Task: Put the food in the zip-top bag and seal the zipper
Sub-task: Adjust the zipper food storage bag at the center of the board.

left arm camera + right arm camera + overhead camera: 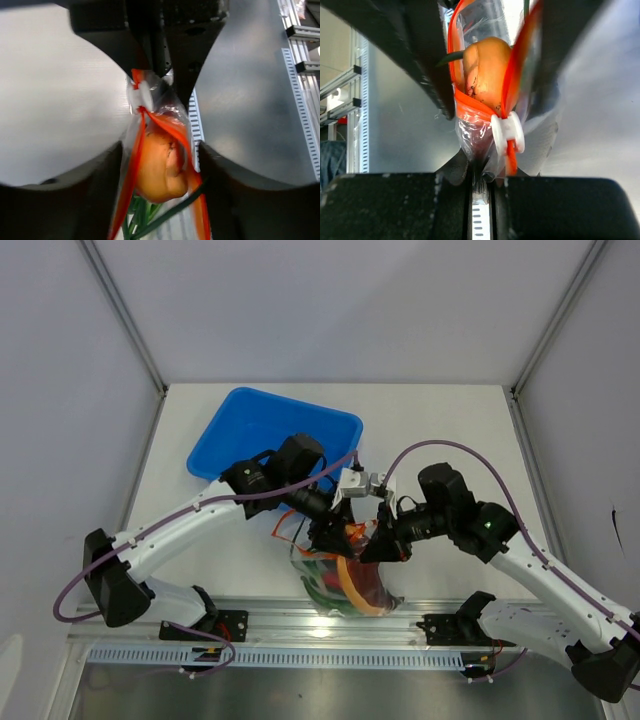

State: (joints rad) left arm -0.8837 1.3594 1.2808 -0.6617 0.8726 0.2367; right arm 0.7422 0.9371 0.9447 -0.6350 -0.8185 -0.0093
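The zip-top bag (pixel 345 585) hangs from my right gripper over the table's near edge with red and green food (pixel 322 575) inside. In the left wrist view the orange slice (pixel 157 167) and green onion stems (pixel 140 215) sit inside the bag, between the bowed halves of the zipper (pixel 131 165). My left gripper (pixel 160 200) is open and straddles the bag's mouth. My right gripper (pixel 481 180) is shut on the bag's clear corner, just beside the white slider (pixel 507 132). The slice (pixel 485 65) shows above it. Both grippers (pixel 335 535) (pixel 372 540) meet over the bag.
The blue tray (pixel 270 435) stands behind the left arm. A metal rail (pixel 300 625) runs along the table's near edge right under the bag. Enclosure posts and walls stand at the back and both sides.
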